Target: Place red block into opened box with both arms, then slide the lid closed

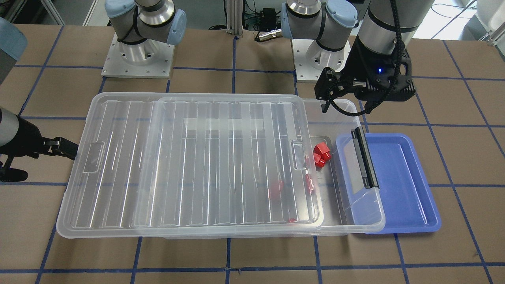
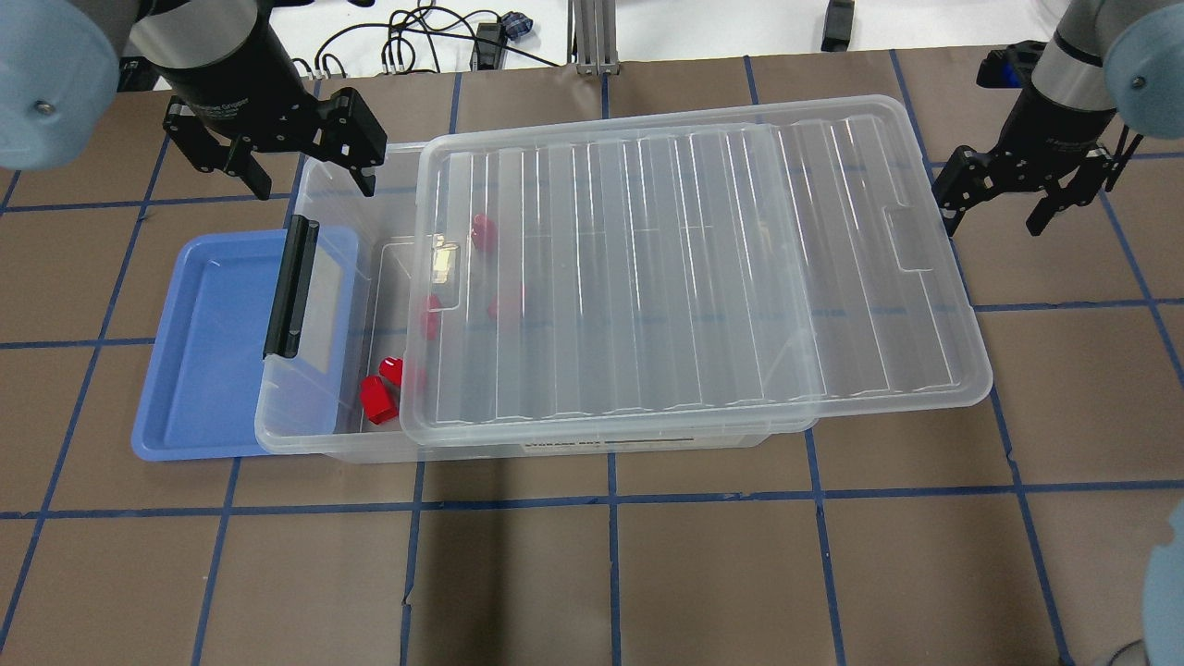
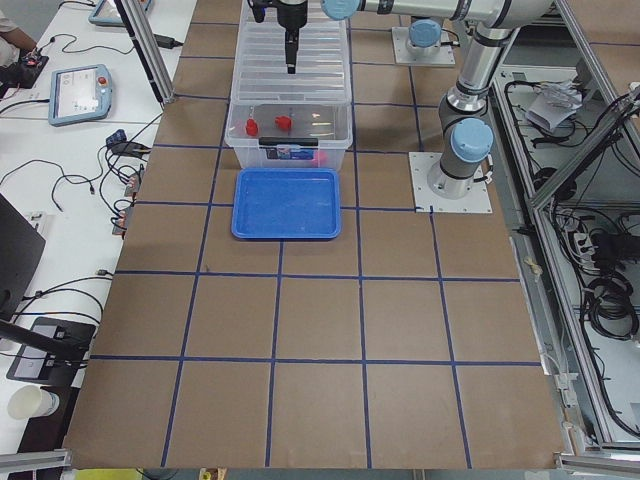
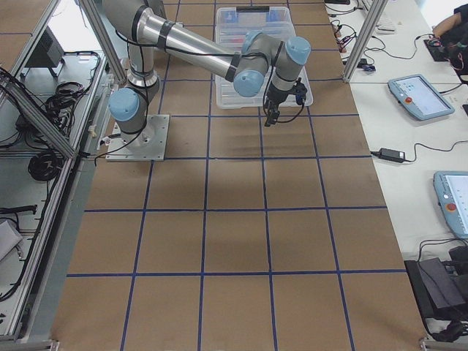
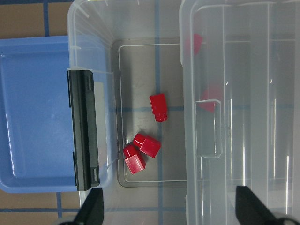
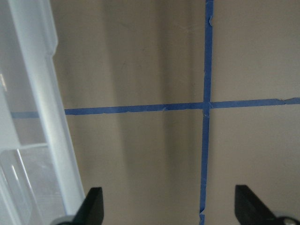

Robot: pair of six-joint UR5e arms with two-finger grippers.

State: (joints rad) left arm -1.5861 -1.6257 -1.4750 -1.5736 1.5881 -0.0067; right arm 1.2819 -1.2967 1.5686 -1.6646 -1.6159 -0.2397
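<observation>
Red blocks [image 5: 158, 107] already lie inside the box [image 2: 319, 442], at the overhead frame's left. The lid [image 2: 694, 277] covers most of it, not yet slid shut. Left fingers [image 2: 361, 162] and right fingers [image 2: 957, 185] hang spread, empty.

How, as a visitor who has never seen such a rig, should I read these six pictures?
Two grey robot arms stand at a table. Four pictures come from fixed cameras: opposite, overhead, each table end; two from the wrists. On the table lies a clear box with its lid slid partly open, red blocks inside, and a blue tray beside the open end. The left end effector hovers above that open end; the right end effector hangs beyond the lid's other end. Both are open and hold nothing.
</observation>
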